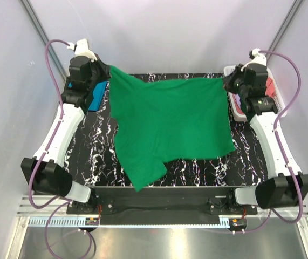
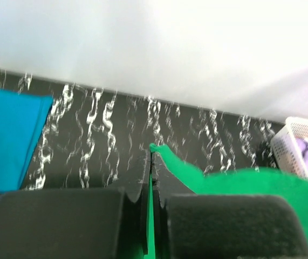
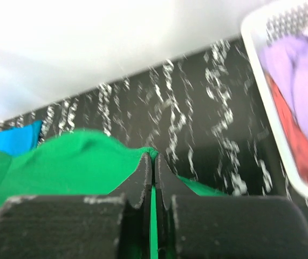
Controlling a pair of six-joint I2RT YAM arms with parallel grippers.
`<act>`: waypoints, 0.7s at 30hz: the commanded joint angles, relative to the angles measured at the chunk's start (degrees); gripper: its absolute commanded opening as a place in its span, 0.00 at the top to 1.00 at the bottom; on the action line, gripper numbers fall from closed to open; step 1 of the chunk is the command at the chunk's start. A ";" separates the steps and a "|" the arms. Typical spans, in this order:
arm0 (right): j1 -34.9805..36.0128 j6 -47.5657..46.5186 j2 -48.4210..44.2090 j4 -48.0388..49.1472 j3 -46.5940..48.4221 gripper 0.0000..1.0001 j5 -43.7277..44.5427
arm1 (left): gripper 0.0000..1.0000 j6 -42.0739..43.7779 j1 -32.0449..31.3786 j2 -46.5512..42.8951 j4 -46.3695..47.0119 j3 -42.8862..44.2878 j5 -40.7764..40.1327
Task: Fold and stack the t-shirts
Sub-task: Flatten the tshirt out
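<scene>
Both the left gripper and right gripper are pinching far corners of the green t-shirt. A teal t-shirt is lying far left.

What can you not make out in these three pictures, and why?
- Top view: the right arm covers most of the white plastic lattice basket and its contents.
- Top view: the left arm hides part of the folded teal-blue cloth shirt.
- Top view: the spread bright green cloth t-shirt hides the black marbled table beneath.
- Right wrist view: lilac cloth and coral cloth, blurred, cut off by the edge.
</scene>
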 commanded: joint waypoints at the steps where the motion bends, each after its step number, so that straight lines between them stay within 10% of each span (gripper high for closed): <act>1: -0.32 -3.01 2.45 6.26 9.88 1.00 -3.58 | 1.00 2.54 0.26 -0.85 5.87 8.75 0.38; 21: -0.40 -3.54 -14.14 -26.51 31.51 1.00 -5.69 | 1.00 2.28 0.17 -25.62 -16.63 19.83 0.38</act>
